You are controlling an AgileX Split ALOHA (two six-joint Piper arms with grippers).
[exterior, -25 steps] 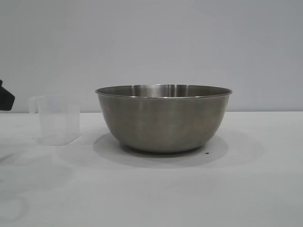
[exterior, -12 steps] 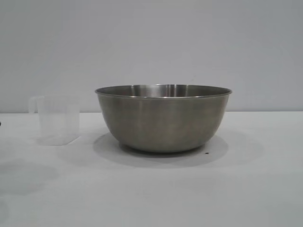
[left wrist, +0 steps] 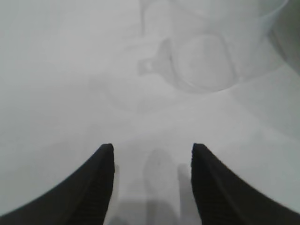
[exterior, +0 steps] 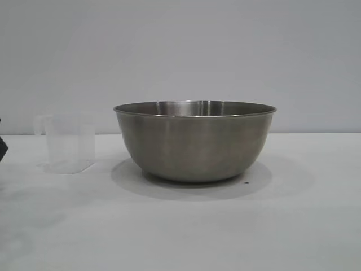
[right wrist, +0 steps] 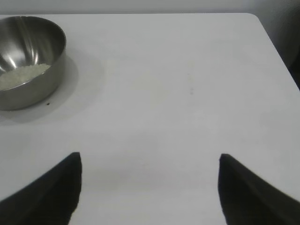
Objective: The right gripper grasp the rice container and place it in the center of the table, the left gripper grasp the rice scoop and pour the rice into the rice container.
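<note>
Leftmost in the exterior view, only a dark sliver of the left arm (exterior: pixel 2 145) shows at the frame's edge. From its wrist camera, the left gripper (left wrist: pixel 152 152) hangs over the white table (exterior: pixel 186 231) with its two black fingers (left wrist: pixel 101 187) moderately parted and nothing between them; the rice scoop (left wrist: pixel 206 56) stands just ahead of the fingertips, apart from them. Seen from outside, that translucent plastic measuring cup (exterior: pixel 69 142) sits upright on the table, its small handle turned away from the bowl, and it looks empty. Next to the right, near the cup but not touching it, the rice container (exterior: pixel 194 141), a large stainless-steel bowl, rests at the middle of the tabletop. Inside it a bed of off-white rice (right wrist: pixel 21 76) lies across the bottom. Farthest right, the right gripper (right wrist: pixel 150 161) hovers over bare table well away from the bowl, its fingers spread wide and holding nothing.
</note>
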